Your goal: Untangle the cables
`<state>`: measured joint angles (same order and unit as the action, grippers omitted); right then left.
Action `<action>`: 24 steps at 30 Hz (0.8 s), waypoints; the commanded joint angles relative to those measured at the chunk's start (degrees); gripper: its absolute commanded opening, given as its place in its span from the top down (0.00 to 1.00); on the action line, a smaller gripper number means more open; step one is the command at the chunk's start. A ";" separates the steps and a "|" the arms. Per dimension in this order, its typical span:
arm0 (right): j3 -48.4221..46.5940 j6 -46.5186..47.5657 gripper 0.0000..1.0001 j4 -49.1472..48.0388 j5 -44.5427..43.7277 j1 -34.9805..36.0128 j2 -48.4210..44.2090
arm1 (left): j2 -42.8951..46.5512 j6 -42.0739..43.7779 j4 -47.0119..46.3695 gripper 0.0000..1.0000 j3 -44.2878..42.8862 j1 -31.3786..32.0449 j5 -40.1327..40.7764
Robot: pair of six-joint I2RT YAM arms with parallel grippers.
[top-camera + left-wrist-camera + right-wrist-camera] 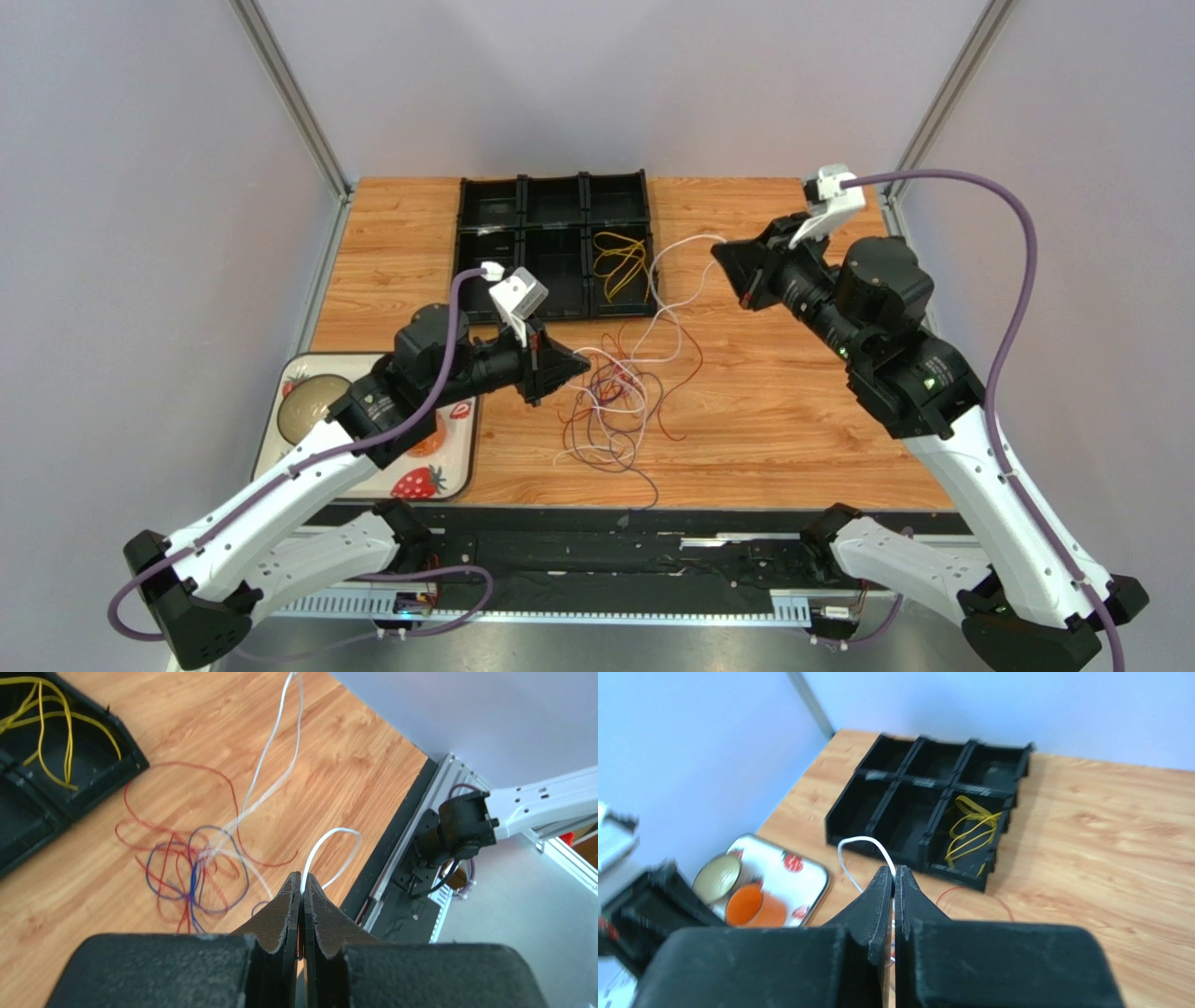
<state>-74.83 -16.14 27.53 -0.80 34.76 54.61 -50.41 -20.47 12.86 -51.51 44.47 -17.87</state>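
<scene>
Grip check: left gripper [303,890] and right gripper [892,882] both clenched on the white cable [331,832]
Thin, floppy, near weightless, likely slippery, so grab near the knot. Tangle [617,406] of red and blue cables sits between the arms, just beside the black tray [554,224] holding the yellow cable [619,263].

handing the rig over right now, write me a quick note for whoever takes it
Left gripper: shut on a white cable loop.
Right gripper: shut on a white cable too; whether it is the same one, cannot tell.
Done: yellow cable lies alone in the near right compartment of the black tray.
Left: tangle of red, blue and white cables on the table, between the arms.
</scene>
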 commanded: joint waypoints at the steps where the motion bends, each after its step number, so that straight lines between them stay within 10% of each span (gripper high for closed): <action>1: -6.20 1.38 1.00 1.83 -6.06 -2.41 1.46 | 3.56 -1.76 2.08 0.91 2.45 -0.26 2.31; 17: -32.56 2.34 1.00 -0.71 -0.78 -2.60 10.08 | 5.85 -7.30 22.98 1.00 -0.52 -0.17 19.98; 24: -27.65 -0.12 1.00 -26.02 2.21 -2.60 6.21 | 12.35 -7.48 33.62 1.00 -2.45 -0.17 26.90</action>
<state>-102.96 -15.22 17.93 -0.71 32.32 61.60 -42.22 -27.14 38.68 -50.41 44.47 2.70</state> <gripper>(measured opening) 0.010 0.010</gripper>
